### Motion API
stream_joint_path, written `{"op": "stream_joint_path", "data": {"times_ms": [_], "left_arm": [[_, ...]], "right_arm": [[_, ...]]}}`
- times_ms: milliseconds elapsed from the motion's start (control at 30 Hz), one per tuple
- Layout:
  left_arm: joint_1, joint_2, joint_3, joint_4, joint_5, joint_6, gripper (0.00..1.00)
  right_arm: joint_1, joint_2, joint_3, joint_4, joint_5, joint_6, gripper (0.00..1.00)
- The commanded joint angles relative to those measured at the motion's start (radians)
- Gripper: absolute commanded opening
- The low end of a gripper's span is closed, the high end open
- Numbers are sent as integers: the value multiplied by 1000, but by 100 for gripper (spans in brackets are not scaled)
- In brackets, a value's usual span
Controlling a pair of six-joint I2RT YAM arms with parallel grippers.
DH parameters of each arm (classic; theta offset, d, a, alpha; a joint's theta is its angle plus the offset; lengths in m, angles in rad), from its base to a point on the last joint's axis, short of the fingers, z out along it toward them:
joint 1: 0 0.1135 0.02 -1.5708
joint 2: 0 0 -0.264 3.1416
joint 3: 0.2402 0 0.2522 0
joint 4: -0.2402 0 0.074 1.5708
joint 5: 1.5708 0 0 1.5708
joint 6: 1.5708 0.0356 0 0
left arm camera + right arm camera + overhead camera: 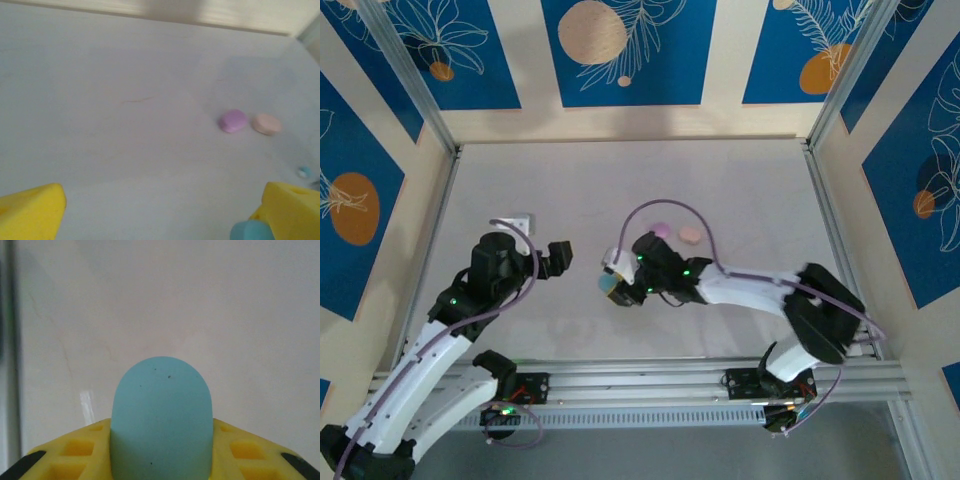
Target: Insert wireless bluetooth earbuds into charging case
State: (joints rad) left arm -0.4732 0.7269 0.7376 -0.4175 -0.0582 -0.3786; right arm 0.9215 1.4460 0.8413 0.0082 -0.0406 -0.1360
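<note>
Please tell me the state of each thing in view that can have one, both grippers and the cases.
Left gripper: fingers open, holding nothing.
Right gripper: fingers shut on the light blue case.
Light blue case: held, looks closed.
Purple case: looks closed, lying on the table.
Peach case: looks closed, lying beside the purple case.

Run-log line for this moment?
left gripper: open, empty | right gripper: shut on light blue case | purple case, peach case: on table
</note>
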Motion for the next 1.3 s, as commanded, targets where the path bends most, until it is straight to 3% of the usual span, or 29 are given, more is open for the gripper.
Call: {"op": "stream_joint_path", "data": {"times_ms": [0,167,300,567,1033,1267], "left_arm": [[8,42,34,104,320,34,100],[4,124,71,270,660,-104,97],[-2,143,77,330,740,-162,93],[-40,181,85,377,789,-228,86],[-134,312,153,312,731,-231,58],[-149,323,161,310,742,-251,44]], "right_arm": [[-9,-180,-36,-5,-66,-146,26],[-21,-347,-23,-73,-18,-224,27],[-21,-384,7,-112,40,-238,27],[-12,-380,14,-61,69,-221,28],[7,-387,2,-3,92,-217,28],[15,-388,-13,40,163,-216,30]]}}
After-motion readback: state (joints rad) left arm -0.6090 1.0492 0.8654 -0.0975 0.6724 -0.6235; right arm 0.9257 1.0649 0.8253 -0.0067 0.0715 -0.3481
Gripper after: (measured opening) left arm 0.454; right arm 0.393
